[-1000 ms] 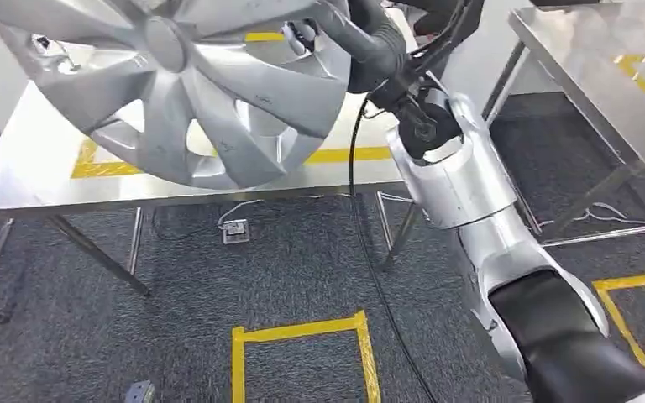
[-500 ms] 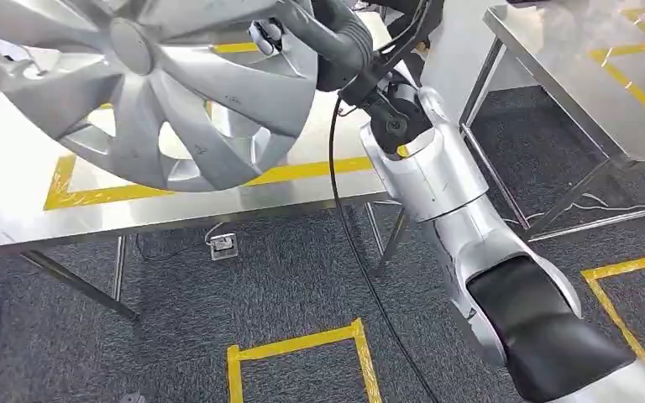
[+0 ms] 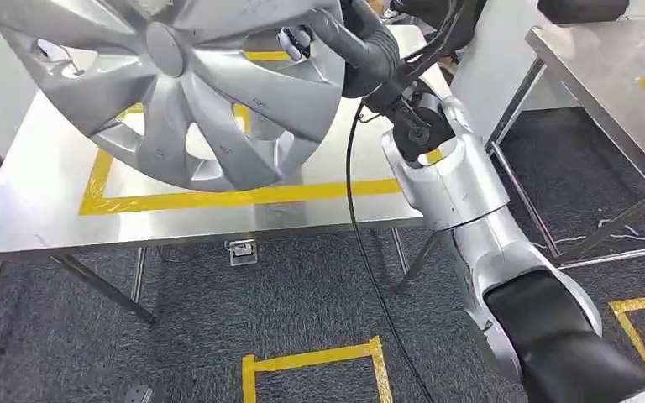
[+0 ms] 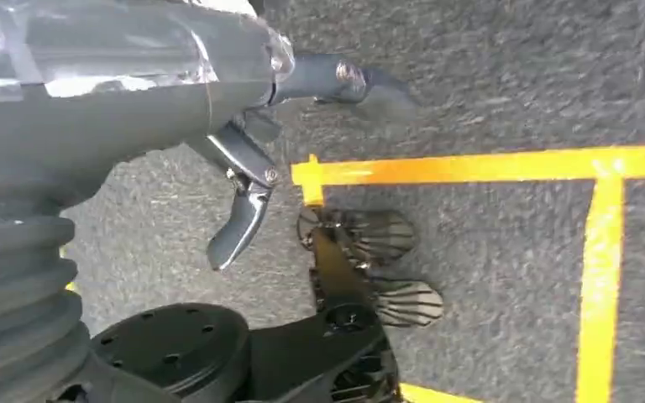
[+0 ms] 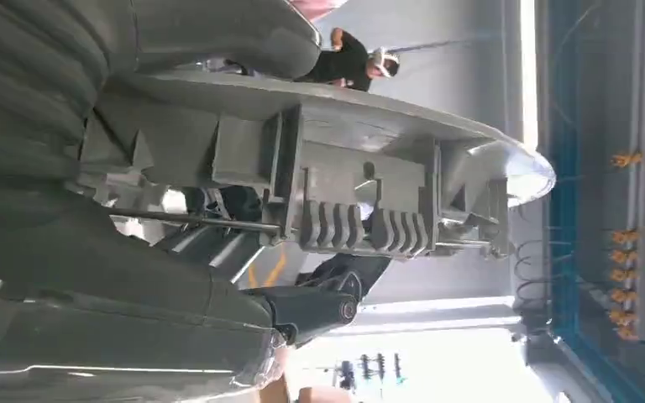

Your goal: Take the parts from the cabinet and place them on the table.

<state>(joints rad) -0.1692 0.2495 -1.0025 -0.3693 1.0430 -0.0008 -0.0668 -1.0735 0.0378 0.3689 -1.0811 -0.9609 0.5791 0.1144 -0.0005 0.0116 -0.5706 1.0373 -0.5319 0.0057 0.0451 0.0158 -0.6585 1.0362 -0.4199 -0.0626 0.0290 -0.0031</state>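
- Over the table [image 3: 42,210], near its front edge, our right hand [image 3: 348,38] grips the hubcap [image 3: 176,84] rim, disc tilted, hanging leftward above the taped square.
- Left hand [image 4: 243,180] dangles, fingers apart.

Even overhead light; glare on steel table [image 3: 42,201]; right wrist view backlit, blown-out windows; slight motion blur.

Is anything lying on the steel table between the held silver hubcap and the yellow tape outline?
Nothing: in the head view the steel table is bare between the silver hubcap and the yellow tape outline.
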